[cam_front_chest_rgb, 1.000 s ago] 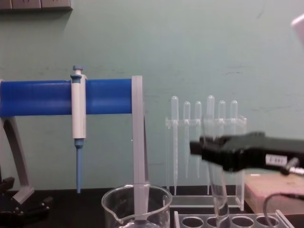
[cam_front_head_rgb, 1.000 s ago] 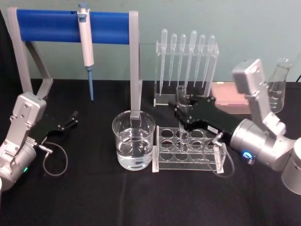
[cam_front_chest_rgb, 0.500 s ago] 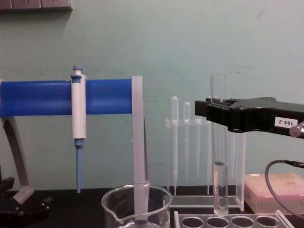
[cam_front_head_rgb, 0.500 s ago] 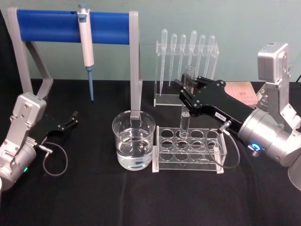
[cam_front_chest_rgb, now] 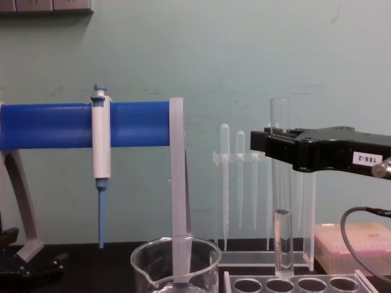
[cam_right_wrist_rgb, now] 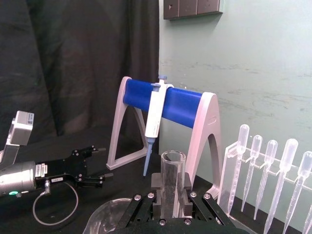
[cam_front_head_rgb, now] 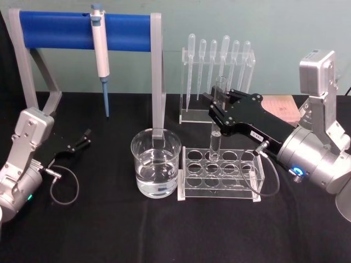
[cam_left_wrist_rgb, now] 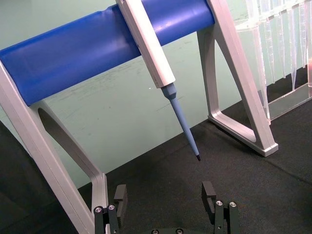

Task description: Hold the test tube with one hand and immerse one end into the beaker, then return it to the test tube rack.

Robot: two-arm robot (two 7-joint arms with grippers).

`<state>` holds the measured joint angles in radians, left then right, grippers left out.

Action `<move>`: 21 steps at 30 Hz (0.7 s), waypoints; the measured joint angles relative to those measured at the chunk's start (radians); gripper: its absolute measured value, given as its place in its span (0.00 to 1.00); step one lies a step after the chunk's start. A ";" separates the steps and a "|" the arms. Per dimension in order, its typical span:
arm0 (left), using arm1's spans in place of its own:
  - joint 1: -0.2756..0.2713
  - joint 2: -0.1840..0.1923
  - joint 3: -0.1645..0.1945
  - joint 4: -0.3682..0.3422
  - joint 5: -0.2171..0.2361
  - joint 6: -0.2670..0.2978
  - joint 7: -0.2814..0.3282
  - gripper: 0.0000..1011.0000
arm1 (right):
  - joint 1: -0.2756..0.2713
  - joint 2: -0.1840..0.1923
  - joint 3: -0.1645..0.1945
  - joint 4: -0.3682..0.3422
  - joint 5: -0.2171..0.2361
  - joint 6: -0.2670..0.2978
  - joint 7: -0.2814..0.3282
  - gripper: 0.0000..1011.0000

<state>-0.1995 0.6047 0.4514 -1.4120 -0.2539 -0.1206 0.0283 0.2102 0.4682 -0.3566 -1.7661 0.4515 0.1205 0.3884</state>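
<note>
Tube (cam_front_head_rgb: pixel 214 143), clamped in right gripper (cam_front_head_rgb: pixel 218 112), hangs just above rack (cam_front_head_rgb: pixel 219 182); we judge carry leftward to beaker (cam_front_head_rgb: pixel 156 164) follows; left gripper (cam_front_head_rgb: pixel 85 138) idle at left, fingers apart.

Right gripper (cam_front_head_rgb: pixel 219 113) aloft, clamped; left gripper (cam_front_head_rgb: pixel 83 138) parked, spread.

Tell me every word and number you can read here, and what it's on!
"188-2": on the white side label of the black flat right gripper, which holds the clear glass test tube.
Too small to read: the small white tag on the black left gripper, seen in the right wrist view.
No other text is readable.
</note>
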 joint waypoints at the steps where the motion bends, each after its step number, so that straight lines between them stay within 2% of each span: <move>1: 0.000 0.000 0.000 0.000 0.000 0.000 0.000 0.99 | 0.000 0.000 0.000 0.000 0.000 0.000 0.000 0.22; 21: 0.000 0.000 0.000 0.000 0.000 0.000 0.000 0.99 | 0.001 0.000 -0.001 0.001 -0.001 0.000 0.002 0.22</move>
<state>-0.1995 0.6047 0.4515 -1.4120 -0.2539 -0.1206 0.0283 0.2107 0.4682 -0.3571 -1.7650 0.4505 0.1205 0.3908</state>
